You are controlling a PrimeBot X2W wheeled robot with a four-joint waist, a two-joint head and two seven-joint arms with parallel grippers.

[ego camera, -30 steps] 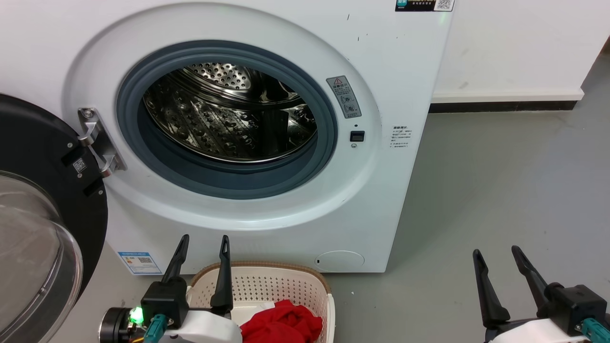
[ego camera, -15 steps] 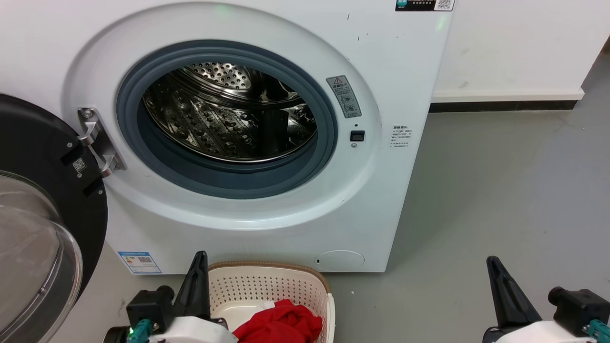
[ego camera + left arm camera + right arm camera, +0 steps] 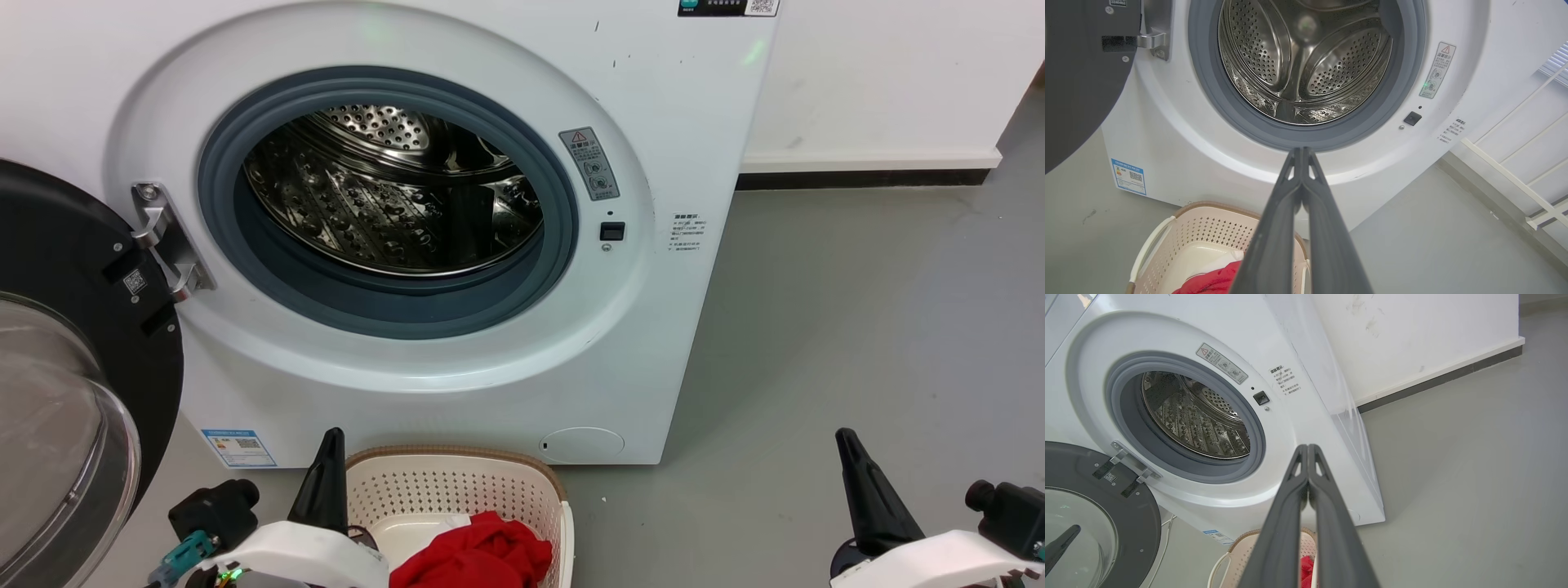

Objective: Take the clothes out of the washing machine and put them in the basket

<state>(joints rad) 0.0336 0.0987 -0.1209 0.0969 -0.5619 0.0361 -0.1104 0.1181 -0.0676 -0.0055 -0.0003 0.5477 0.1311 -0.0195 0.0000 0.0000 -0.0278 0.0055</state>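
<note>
Clothes (image 3: 473, 559) lay inside the basket (image 3: 457, 490) as a red bundle. The left gripper (image 3: 324, 478) stood just to the left of the basket, fingers pressed together on nothing. The right gripper (image 3: 853, 457) stood well to the right of the basket over bare floor (image 3: 816, 327), likewise clenched and empty (each wrist view showed the fingertips meeting). Directly behind the basket stood the washing machine (image 3: 669, 351), its door (image 3: 82, 269) swung open to the basket's far left. Beyond the basket, the drum (image 3: 392, 204) showed bare steel, with no fabric in the part visible.

Judgement: the transfer appeared complete, with both arms parked clear of the load. The next move, if any, called only for a check of the drum's hidden lower front.
</note>
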